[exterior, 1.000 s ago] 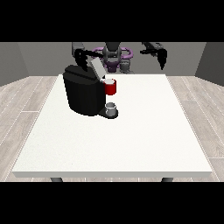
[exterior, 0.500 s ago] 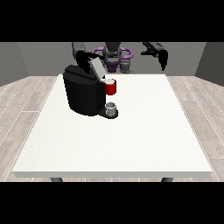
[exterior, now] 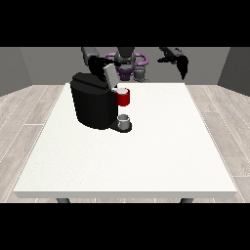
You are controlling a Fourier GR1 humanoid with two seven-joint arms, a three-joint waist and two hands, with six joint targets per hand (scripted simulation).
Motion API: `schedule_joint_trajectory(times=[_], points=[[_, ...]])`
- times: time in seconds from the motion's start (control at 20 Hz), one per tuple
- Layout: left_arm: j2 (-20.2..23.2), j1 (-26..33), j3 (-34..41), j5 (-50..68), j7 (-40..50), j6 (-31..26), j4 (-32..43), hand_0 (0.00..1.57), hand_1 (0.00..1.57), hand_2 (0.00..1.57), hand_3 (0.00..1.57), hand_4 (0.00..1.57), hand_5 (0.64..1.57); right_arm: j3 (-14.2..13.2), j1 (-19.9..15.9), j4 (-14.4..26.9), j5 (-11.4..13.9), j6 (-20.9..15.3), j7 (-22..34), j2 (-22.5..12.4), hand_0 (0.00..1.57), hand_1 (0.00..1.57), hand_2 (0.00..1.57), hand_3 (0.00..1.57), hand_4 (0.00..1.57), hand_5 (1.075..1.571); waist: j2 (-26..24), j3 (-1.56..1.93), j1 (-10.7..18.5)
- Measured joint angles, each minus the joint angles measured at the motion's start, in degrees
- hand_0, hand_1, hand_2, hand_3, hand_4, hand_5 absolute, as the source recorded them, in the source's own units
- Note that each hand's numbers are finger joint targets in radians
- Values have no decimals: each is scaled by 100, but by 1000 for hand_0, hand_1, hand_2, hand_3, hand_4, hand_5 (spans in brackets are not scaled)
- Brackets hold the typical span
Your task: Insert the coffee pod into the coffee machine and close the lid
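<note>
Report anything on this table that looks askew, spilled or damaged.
Nothing stands out. The black coffee machine stands upright with its lid raised, a red part at its front and a small grey cup below. No spill shows on the white table.

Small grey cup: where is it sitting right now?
In the front view, the small grey cup stands at the view's left-centre, at the black coffee machine's base, directly below its red pod holder.

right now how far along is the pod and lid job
Only the pod step looks done: no loose pod lies on the table, so it has probably gone into the coffee machine. In hand: the hand at the view's left is at the raised lid. Left: lowering the lid shut. The hand at the view's right hangs idle.
</note>
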Motion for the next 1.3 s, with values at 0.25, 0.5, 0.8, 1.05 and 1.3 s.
schedule_joint_trajectory(times=[0.25, 0.5, 0.8, 1.05, 1.3], points=[[85, -122, 63, 30, -184, 22, 242, 0, 0, 0, 0, 181, 1571, 187, -267, 99, 169, 18, 93, 114, 0, 0, 0, 0, 0, 1571, 129, 5, -22], [140, -265, 31, 101, -20, 25, 219, 0, 0, 0, 0, 0, 1571, 295, -528, 251, 378, -41, 118, 171, 0, 0, 0, 0, 149, 1571, 100, 8, 58], [20, -114, -183, -11, -437, 23, 149, 0, 0, 0, 0, 165, 1571, 361, -785, 371, 575, -91, 194, 213, 0, 0, 0, 0, 73, 1571, 61, 7, 128], [-184, 27, -402, -58, -515, 102, -55, 0, 0, 0, 0, 192, 1571, 338, -767, 397, 533, 5, -7, 297, 0, 0, 0, 0, 132, 1571, -61, 9, 131], [-258, 270, -422, -36, -523, 156, -13, 0, 0, 0, 0, 192, 1571, 610, -285, 84, 298, 177, -273, 602, 0, 0, 0, 0, 269, 1571, -410, 8, -74]])
